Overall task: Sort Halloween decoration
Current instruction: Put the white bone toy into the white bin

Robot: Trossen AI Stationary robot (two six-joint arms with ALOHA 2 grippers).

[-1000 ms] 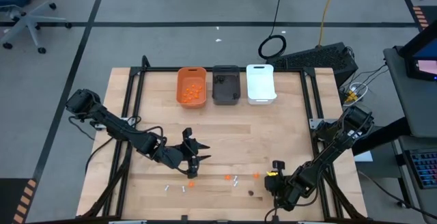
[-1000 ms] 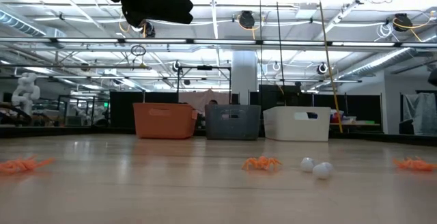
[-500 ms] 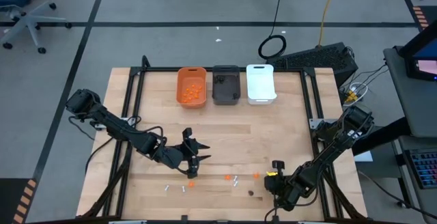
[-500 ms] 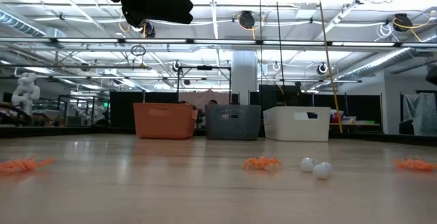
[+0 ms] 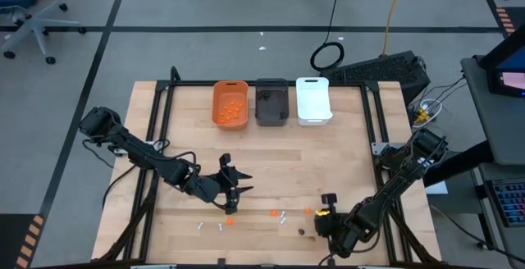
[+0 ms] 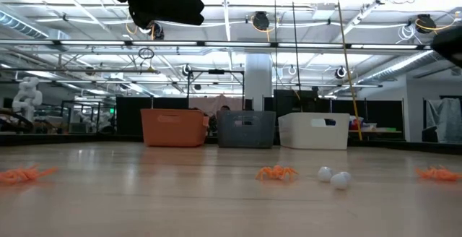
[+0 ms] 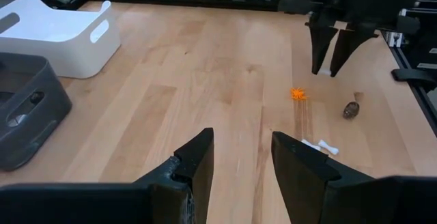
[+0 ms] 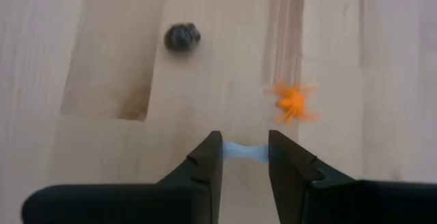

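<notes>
Since a second ago the right claw [image 5: 325, 212] has crept a little toward the small orange spider-like piece [image 5: 308, 211] and pinched down on a small white stick [image 8: 244, 153], which sits clenched between its fingers. That arm reaches in low from the wooden worktop's [image 5: 344, 150] right edge. Beside the orange piece lies a dark round lump [image 8: 181, 37]. The left claw [image 5: 230, 185] hangs released, fingers parted, its arm stretched across from the left.
</notes>
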